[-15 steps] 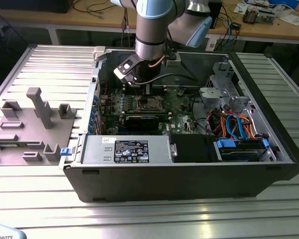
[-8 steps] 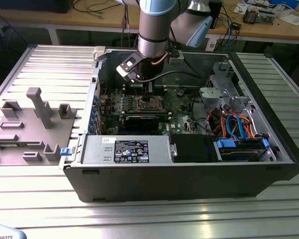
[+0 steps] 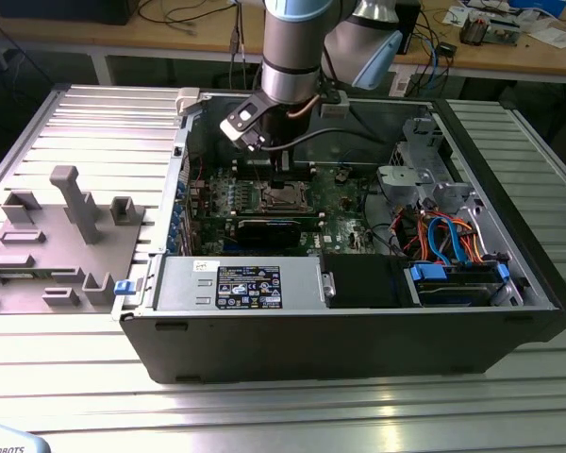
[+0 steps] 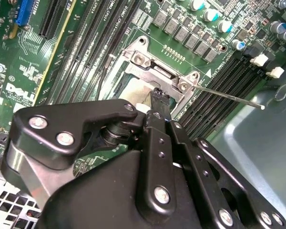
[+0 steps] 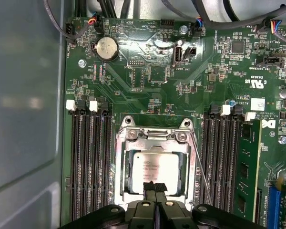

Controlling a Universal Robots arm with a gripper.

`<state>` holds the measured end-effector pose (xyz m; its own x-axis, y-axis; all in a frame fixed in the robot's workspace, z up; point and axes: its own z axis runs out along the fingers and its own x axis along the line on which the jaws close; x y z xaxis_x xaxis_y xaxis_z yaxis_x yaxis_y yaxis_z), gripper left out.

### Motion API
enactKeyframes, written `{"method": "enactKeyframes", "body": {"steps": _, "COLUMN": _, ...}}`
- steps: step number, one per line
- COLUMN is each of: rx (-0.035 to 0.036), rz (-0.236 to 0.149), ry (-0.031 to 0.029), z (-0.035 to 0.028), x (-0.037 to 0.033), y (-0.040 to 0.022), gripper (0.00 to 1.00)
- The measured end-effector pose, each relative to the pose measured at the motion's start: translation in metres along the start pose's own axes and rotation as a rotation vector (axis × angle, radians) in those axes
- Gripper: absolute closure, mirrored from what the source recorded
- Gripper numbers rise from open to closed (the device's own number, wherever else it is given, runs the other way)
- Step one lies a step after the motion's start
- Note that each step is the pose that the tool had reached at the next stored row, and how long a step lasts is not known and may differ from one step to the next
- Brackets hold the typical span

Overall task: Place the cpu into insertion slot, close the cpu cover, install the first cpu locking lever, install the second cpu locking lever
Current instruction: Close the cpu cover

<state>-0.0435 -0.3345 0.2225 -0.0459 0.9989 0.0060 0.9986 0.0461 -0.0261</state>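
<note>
Arm: you have the arm (image 3: 288, 47) reaching down into the open case (image 3: 358, 330), with the gripper (image 3: 281, 172) low over the green board (image 5: 148, 71).

Gripper: in both wrist views, your gripper (image 5: 155, 187) (image 4: 159, 98) has its 2 black fingers pressed together, and you can see nothing between them. The tips sit at the edge of the socket. You cannot tell whether they touch the metal.

Cpu: the cpu (image 5: 156, 167) lies flat just ahead of the fingertips, seated in the slot (image 3: 281, 196) with its dull silver top facing up.

Cover: the cover (image 5: 155, 145) (image 4: 157, 71) is down around the cpu. Its frame runs along all 4 sides, and the chip shows through the window. Its nearest side is directly under the fingertips.

Lever: 1 thin wire lever (image 5: 201, 169) (image 4: 229, 97) starts at the far corner of the socket. It slants outward beside the gripper and crosses over the neighbouring memory slots rather than lying along the cover.

Memory slots: you see long dark memory slots (image 5: 88, 162) on both sides of the gripper, flanking the socket.

Beyond the socket: a round coin cell (image 5: 107, 48) sits well past the fingertips, near the far edge of the board.
</note>
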Motion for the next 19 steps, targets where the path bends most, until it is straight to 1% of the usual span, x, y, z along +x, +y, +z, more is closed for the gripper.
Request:
{"method": "enactKeyframes", "body": {"steps": 7, "rx": 0.0001, "rz": 0.000, "ry": -0.0002, "z": -0.0003, "x": 0.0000, "y": 0.0000, "gripper": 0.89}}
{"method": "enactKeyframes", "body": {"steps": 10, "rx": 0.0003, "rz": 0.000, "ry": -0.0005, "z": -0.0016, "x": -0.0001, "y": -0.0001, "gripper": 0.89}}
{"method": "enactKeyframes", "body": {"steps": 12, "rx": 0.0001, "rz": 0.000, "ry": -0.0003, "z": -0.0045, "x": 0.0000, "y": -0.0002, "gripper": 0.89}}
{"method": "enactKeyframes", "body": {"steps": 15, "rx": 0.0001, "rz": 0.000, "ry": -0.0002, "z": -0.0156, "x": 0.0001, "y": -0.0004, "gripper": 0.89}}
{"method": "enactKeyframes", "body": {"steps": 19, "rx": 0.0001, "rz": 0.000, "ry": -0.0002, "z": -0.0254, "x": 0.0001, "y": -0.0007, "gripper": 0.89}}
